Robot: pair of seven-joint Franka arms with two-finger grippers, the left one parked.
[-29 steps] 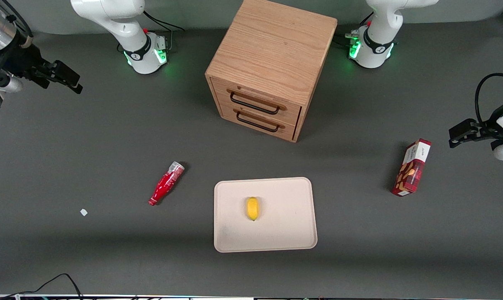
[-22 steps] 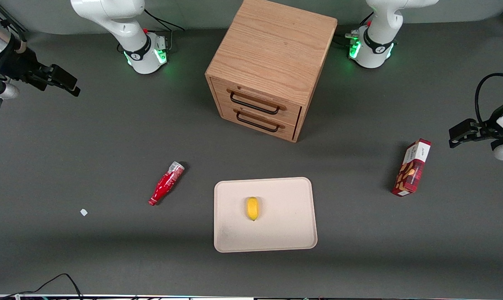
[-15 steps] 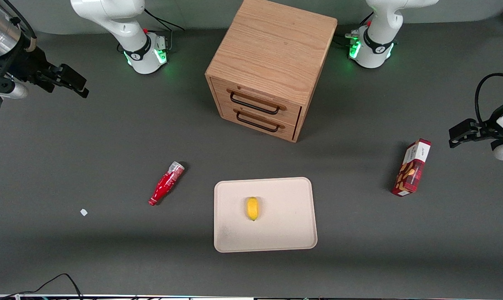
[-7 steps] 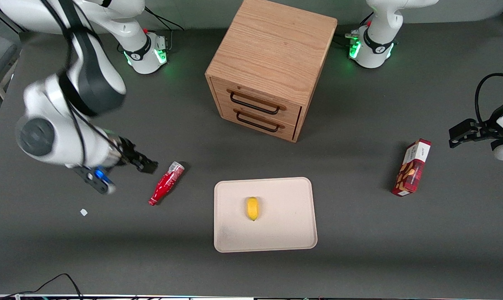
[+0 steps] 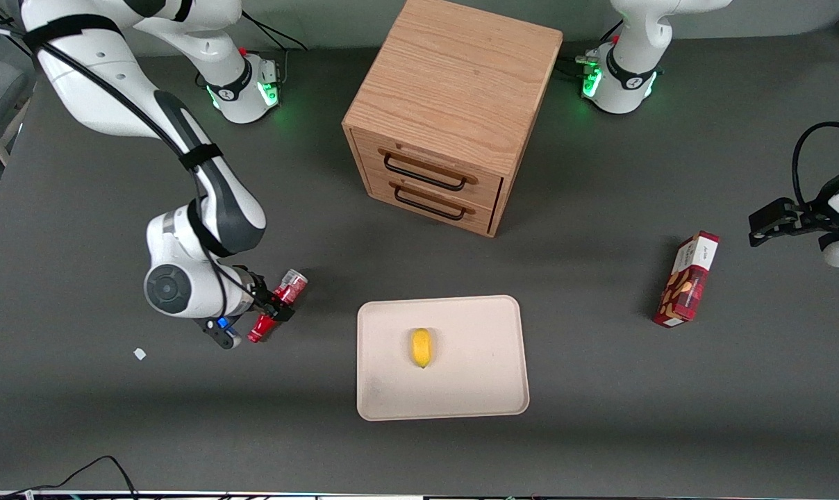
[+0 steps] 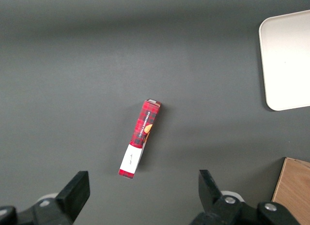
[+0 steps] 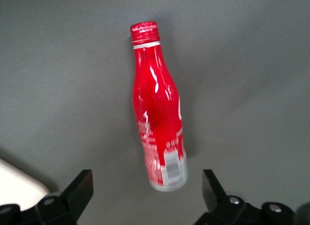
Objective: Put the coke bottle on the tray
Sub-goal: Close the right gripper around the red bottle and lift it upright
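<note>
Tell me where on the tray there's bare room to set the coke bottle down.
The tray holds only a small yellow object near its middle. Bare patches lie between that object and the rim toward the parked arm's end, and along the edge nearest the front camera. The gripper is open over the coke bottle, which lies on the table beside the tray.

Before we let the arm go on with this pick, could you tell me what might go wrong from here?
The coke bottle lies on its side on the table, so it may roll away when the open gripper above it closes. Its contoured, glossy body could also slip in the fingers. A yellow object already sits in the middle of the tray, so a central placement might knock it; the bare area beside it looks safer.
</note>
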